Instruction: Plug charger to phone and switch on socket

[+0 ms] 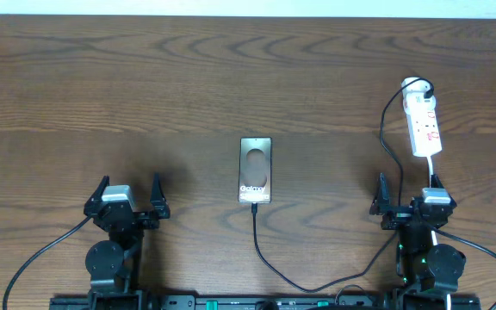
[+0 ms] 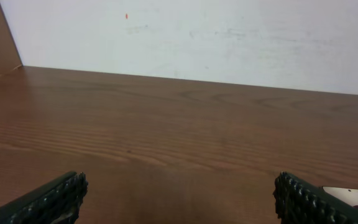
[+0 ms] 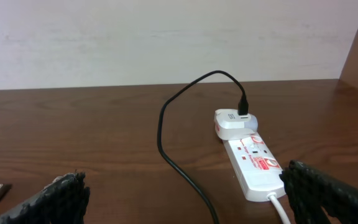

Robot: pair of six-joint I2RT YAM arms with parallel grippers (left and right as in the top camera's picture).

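Both your grippers gape wide and empty, left gripper (image 1: 130, 183) and right gripper (image 1: 409, 183) at the table's (image 1: 76, 77) near edge. Phone (image 1: 255, 170) lies flat mid-table between them, the charger (image 1: 256, 228) meeting its near end. Socket (image 1: 424, 125) sits just beyond your right gripper.

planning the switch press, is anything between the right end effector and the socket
Nothing solid stands between the right end effector and the socket. Only the charger cable and the socket's white cord trail through that gap.
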